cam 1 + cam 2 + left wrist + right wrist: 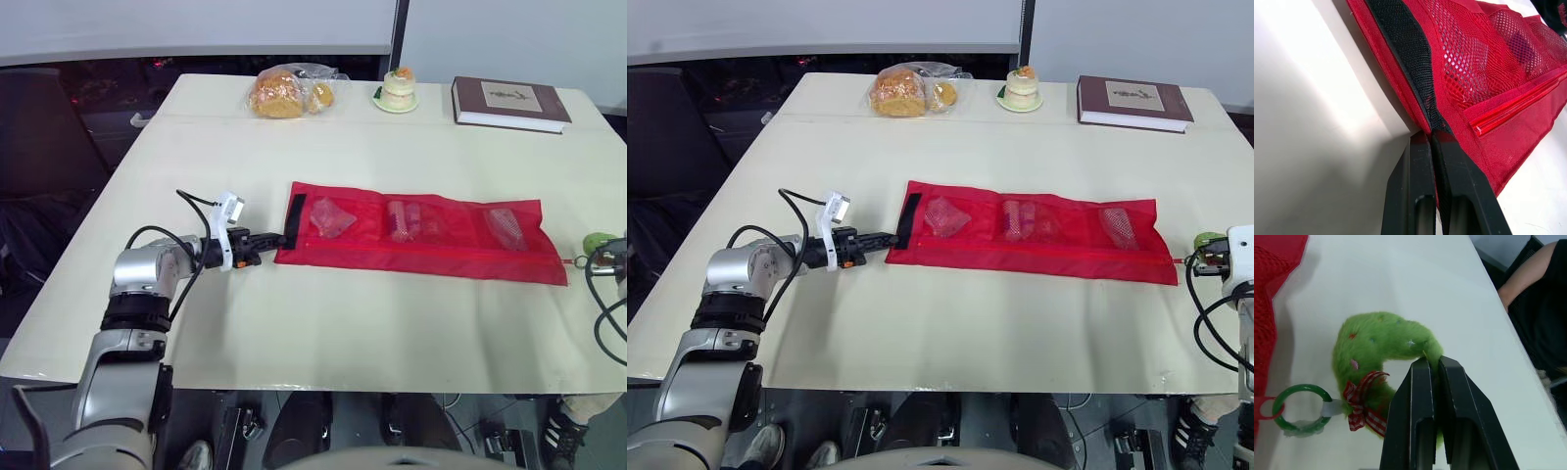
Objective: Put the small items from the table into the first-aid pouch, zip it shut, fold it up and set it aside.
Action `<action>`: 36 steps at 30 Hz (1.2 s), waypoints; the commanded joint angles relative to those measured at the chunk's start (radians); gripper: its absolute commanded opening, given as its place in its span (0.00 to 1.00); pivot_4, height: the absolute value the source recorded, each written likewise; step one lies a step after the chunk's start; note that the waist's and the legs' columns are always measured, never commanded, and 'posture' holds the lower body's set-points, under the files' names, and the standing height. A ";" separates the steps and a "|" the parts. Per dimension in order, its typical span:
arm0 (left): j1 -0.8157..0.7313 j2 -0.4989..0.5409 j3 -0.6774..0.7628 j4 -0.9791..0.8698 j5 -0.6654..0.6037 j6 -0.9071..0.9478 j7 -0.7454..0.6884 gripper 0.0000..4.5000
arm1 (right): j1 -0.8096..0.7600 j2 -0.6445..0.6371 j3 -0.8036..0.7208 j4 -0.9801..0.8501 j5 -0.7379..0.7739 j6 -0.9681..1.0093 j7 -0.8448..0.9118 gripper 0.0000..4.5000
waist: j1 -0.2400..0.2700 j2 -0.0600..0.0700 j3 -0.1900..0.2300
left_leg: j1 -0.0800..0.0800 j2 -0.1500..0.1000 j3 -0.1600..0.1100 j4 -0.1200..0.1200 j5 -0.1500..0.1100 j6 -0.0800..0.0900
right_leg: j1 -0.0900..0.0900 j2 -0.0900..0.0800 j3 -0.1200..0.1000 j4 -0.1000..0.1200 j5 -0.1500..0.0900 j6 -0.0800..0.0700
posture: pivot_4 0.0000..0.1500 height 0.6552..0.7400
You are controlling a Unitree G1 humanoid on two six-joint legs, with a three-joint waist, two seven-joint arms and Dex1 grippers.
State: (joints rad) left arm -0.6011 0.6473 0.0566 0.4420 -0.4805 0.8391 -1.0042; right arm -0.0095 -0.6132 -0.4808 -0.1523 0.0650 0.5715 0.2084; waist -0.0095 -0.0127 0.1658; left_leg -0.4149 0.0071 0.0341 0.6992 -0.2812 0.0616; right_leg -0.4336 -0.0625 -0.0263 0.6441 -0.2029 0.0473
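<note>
**Step in hand (judged): zipping, with folding to come.** The red mesh first-aid pouch (421, 245) lies unrolled flat across the middle of the pale table (343, 333); small packets (404, 219) sit in its three mesh pockets, so loading appears done. The left gripper (279, 238) is closed tight on the pouch's left end, at the black fastening strip (1400, 44). The right gripper (1432, 361) is pinched onto the green plush wreath charm (1381, 340), just off the pouch's right end.

The next move probably calls for checking that the red zip (1508, 110) is fully run, then letting go of the charm and folding from one end.

The right wrist view resolves a green plastic ring (1300, 409) joining the charm to a red loop on the pouch, and a person's bare arm (1528, 269) beyond the table's right edge; the head views leave the ring too small to tell. The left wrist view shows the fingers meeting on the strip's edge.
</note>
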 commanded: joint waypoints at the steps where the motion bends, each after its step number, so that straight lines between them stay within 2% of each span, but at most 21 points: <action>1: 0.014 0.040 0.047 -0.043 -0.006 0.025 0.021 0.00 | 0.037 0.000 -0.119 -0.082 0.091 0.019 0.055 0.12 | -0.001 0.000 0.000 | 0.000 0.000 0.000 0.000 0.000 0.000 | 0.000 0.000 0.000 0.000 0.000 0.000 | 1.00 0.87; 2: 0.017 0.043 0.048 -0.051 -0.008 0.029 0.019 0.00 | 0.061 0.001 -0.141 -0.099 0.113 0.026 0.074 0.16 | -0.002 0.000 0.000 | 0.000 0.000 0.000 0.000 0.000 0.000 | 0.000 0.000 0.000 0.000 0.000 0.000 | 1.00 0.87; 3: 0.023 0.048 0.051 -0.061 -0.013 0.039 0.016 0.07 | 0.088 0.008 -0.173 -0.122 0.143 0.045 0.091 0.22 | 0.000 0.000 0.000 | 0.000 0.000 0.000 0.000 0.000 0.000 | 0.000 0.000 0.000 0.000 0.000 0.000 | 1.00 0.87; 4: 0.031 0.056 0.056 -0.073 -0.020 0.050 0.011 0.15 | 0.114 0.018 -0.205 -0.148 0.178 0.066 0.106 0.34 | 0.000 0.000 0.000 | 0.000 0.001 0.000 0.000 0.000 0.000 | 0.000 0.000 0.000 0.000 0.000 0.000 | 1.00 0.87; 5: 0.040 0.064 0.062 -0.081 -0.025 0.052 0.008 0.18 | 0.142 0.031 -0.241 -0.179 0.222 0.091 0.127 0.38 | 0.000 0.000 0.000 | 0.000 0.001 0.000 0.000 0.000 0.000 | 0.000 0.000 0.000 0.000 0.000 0.000 | 1.00 0.87; 10: 0.079 0.097 0.095 -0.091 -0.029 0.038 0.006 0.70 | 0.258 0.122 -0.346 -0.368 0.452 0.259 0.177 0.93 | -0.001 0.001 -0.001 | 0.002 0.003 0.000 0.000 0.000 0.000 | 0.001 0.001 0.000 0.000 0.000 0.000 | 1.00 0.87; 11: 0.082 0.100 0.101 -0.095 -0.033 0.037 0.006 0.83 | 0.269 0.141 -0.355 -0.400 0.497 0.287 0.176 1.00 | -0.001 0.002 -0.001 | 0.002 0.003 0.000 0.000 0.000 0.000 | 0.001 0.001 0.000 0.000 0.000 0.000 | 1.00 0.87; 12: 0.083 0.102 0.106 -0.103 -0.037 0.030 0.001 0.89 | 0.279 0.156 -0.360 -0.426 0.538 0.308 0.178 1.00 | -0.001 0.002 -0.001 | 0.002 0.003 0.000 0.000 0.000 0.000 | 0.001 0.000 0.000 0.000 -0.001 -0.002 | 1.00 0.87; 13: 0.086 0.103 0.112 -0.114 -0.036 0.004 -0.008 0.99 | 0.289 0.173 -0.360 -0.452 0.575 0.322 0.178 1.00 | -0.002 0.002 -0.001 | 0.002 0.003 0.000 0.000 0.000 0.000 | 0.001 0.000 0.000 0.000 -0.001 -0.003 | 1.00 0.87; 17: 0.073 0.115 0.122 -0.254 -0.083 -0.093 -0.127 0.99 | 0.289 0.282 -0.318 -0.511 0.688 0.366 0.100 1.00 | 0.002 0.001 0.000 | 0.001 0.003 -0.001 0.000 0.000 0.000 | 0.001 -0.001 0.000 0.000 -0.001 -0.003 | 1.00 0.87; 22: 0.055 0.135 0.044 -0.405 -0.079 -0.177 -0.251 0.99 | 0.277 0.356 -0.296 -0.486 0.785 0.381 0.025 1.00 | 0.019 0.002 0.000 | 0.000 0.001 -0.001 0.000 0.000 0.000 | 0.001 -0.007 0.001 -0.001 -0.002 -0.005 | 1.00 0.87; 30: -0.030 0.091 -0.041 -0.657 -0.140 -0.201 -0.293 0.99 | 0.241 0.442 -0.228 -0.395 0.865 0.344 -0.066 1.00 | 0.022 0.002 0.000 | 0.000 0.001 0.000 0.000 0.000 0.000 | 0.001 -0.001 0.001 -0.001 -0.002 -0.005 | 1.00 0.87; 36: -0.082 0.086 -0.073 -0.712 -0.171 -0.193 -0.300 0.99 | 0.147 0.497 -0.223 -0.311 0.961 0.305 -0.176 1.00 | 0.004 0.002 0.000 | 0.002 0.002 0.001 0.000 0.000 0.000 | 0.001 0.004 0.003 -0.001 -0.002 -0.003 | 1.00 0.87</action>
State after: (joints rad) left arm -0.6642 0.7316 -0.0156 -0.2330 -0.6320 0.6481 -1.3015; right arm 0.1466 -0.1234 -0.7066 -0.4815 0.9922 0.8890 0.0568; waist -0.0057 -0.0106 0.1654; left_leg -0.4135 0.0096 0.0347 0.6992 -0.2813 0.0616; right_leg -0.4323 -0.0564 -0.0205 0.6435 -0.2042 0.0445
